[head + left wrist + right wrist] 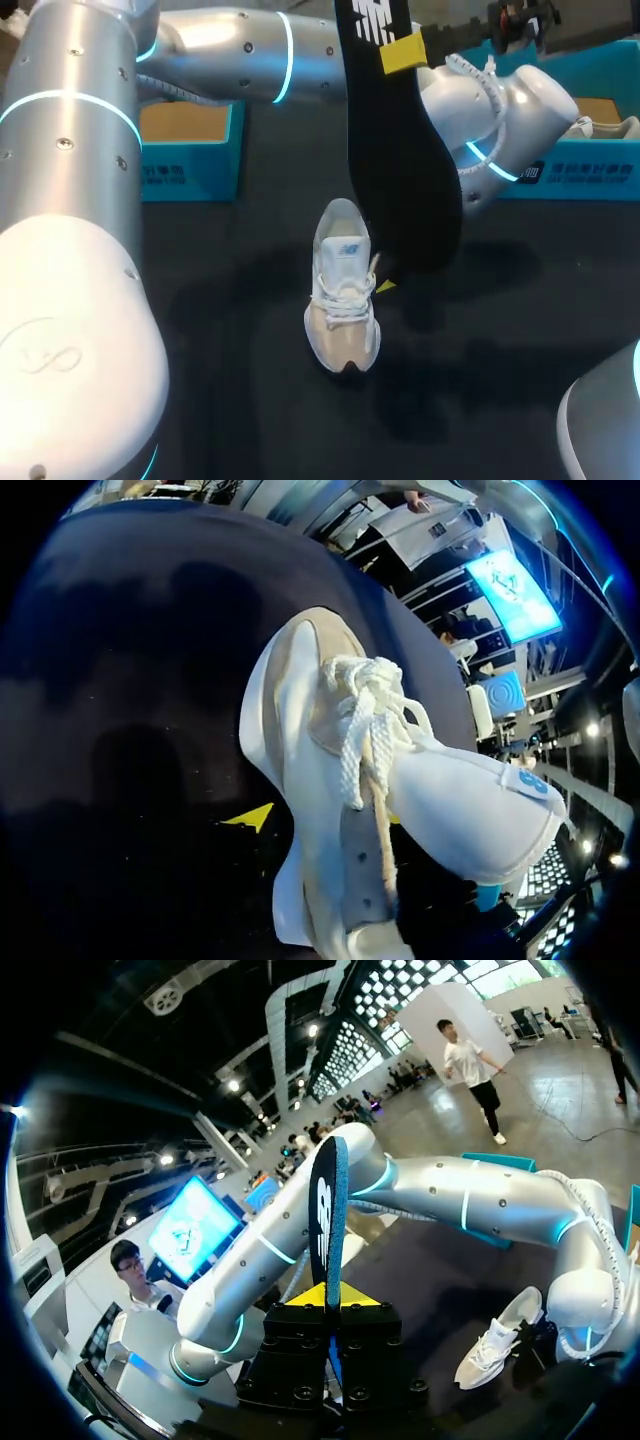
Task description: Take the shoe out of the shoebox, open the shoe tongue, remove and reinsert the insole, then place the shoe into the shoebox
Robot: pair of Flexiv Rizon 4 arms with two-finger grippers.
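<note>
A white and beige shoe (343,300) stands upright on the dark table, toe toward me, laces tied and tongue raised. My left gripper (385,287) is low at the shoe's right side. In the left wrist view the shoe (400,790) fills the space ahead, and the left gripper (320,818) has its fingers spread with the shoe's side wall between them. The black insole (400,180) hangs high over the table, with my right gripper (403,52) shut on its upper end. In the right wrist view the insole (328,1210) stands edge-on between the tips of the right gripper (330,1298), and the shoe (495,1345) is far below.
A teal shoebox (585,170) stands at the back right with another white shoe (605,128) in it. A second teal box part (190,150) lies at the back left. My left arm (230,50) stretches across the back of the table.
</note>
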